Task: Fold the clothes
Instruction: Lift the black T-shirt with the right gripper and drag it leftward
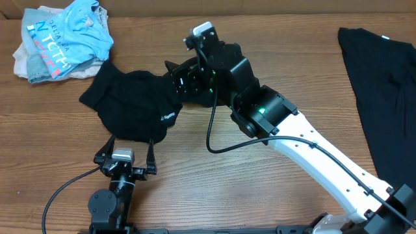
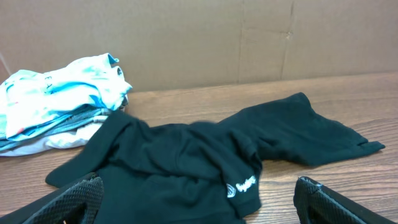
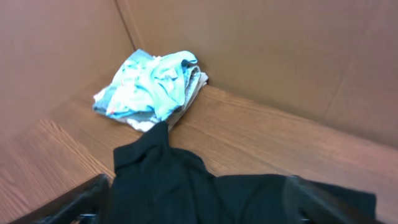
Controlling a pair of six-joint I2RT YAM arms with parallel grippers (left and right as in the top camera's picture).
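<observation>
Black garment (image 1: 133, 107) lies crumpled on the table (image 1: 188, 188)
Left gripper (image 1: 127, 149) gapes wide at its near edge; right gripper (image 1: 174, 78), fingers spread apart, over its right edge; clothes pile (image 1: 62, 39) just beside.

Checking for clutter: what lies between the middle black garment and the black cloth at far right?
Only the right arm over bare table, shown in the overhead view.

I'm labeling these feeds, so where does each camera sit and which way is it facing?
Overhead: above the table, looking down; left arm and right arm show.
Left wrist: low, facing the cardboard wall over the black garment; own fingers frame it.
Right wrist: angled toward the corner; own fingers below.
Shared: all show the black garment and light-blue pile.
</observation>
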